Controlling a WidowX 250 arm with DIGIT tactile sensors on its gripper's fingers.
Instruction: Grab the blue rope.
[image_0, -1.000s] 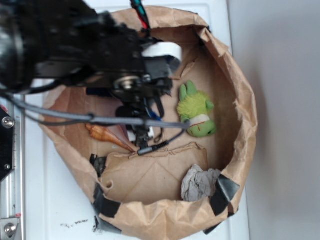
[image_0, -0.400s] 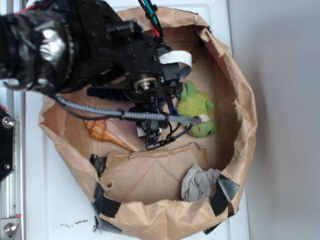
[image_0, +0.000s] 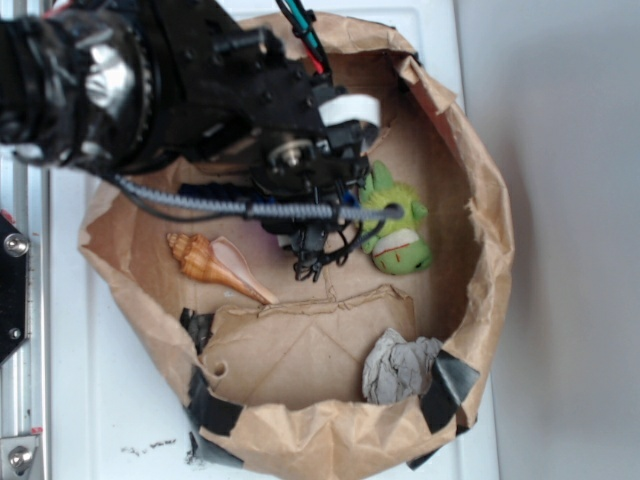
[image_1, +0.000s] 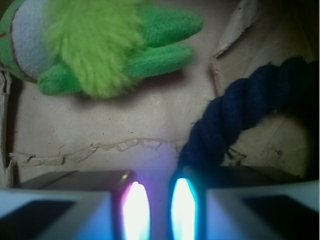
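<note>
The blue rope (image_1: 235, 110) is thick, dark navy and twisted. In the wrist view it curves down from the right edge and ends beside my right fingertip, outside the jaws. In the exterior view only a short dark stretch of the blue rope (image_0: 212, 190) shows under the arm. My gripper (image_1: 160, 187) hangs low over the brown paper floor. Its two lit fingers stand close together, with only a narrow strip of bare paper between them. In the exterior view the gripper (image_0: 305, 240) sits just left of the green plush toy (image_0: 395, 228).
Everything lies inside a crumpled brown paper bag with a raised rim (image_0: 495, 230). A tan spiral shell (image_0: 210, 262) lies left of the gripper. A grey paper wad (image_0: 400, 368) sits at the front. The grey ribbed cable (image_0: 290, 210) crosses the arm. The plush toy (image_1: 100, 45) fills the wrist view's upper left.
The arm has shifted right and toward the back of the bag, closer to the plush toy. The shell, partly covered before, now shows whole.
</note>
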